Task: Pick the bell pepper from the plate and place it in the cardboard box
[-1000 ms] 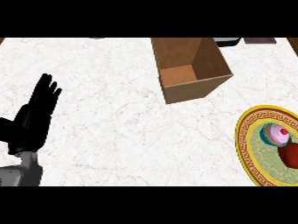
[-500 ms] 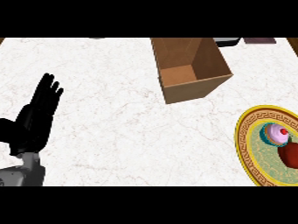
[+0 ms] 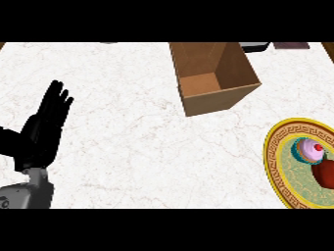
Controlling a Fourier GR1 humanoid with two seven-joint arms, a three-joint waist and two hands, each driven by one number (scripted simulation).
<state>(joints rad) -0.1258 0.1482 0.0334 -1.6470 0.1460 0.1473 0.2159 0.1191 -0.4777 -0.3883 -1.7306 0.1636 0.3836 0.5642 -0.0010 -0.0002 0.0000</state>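
Left hand (image 3: 43,128) is held spread, fingers up, at lower left over veined white marble counter (image 3: 119,88). One open cardboard box (image 3: 211,78) is seen upper centre; one gold-rimmed round plate (image 3: 279,169) at right carries one glossy dark-red bell pepper (image 3: 328,174) and one pink-frosted cupcake (image 3: 310,150).

No text, label, brand or number is readable anywhere; the plate (image 3: 276,147) rim has only a pattern.

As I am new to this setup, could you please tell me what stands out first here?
The open brown cardboard box stands at the counter's far middle. At the right edge lies a yellow-rimmed round plate bearing a dark red bell pepper and a pink-frosted cupcake. The black left robot hand rests open at the left.
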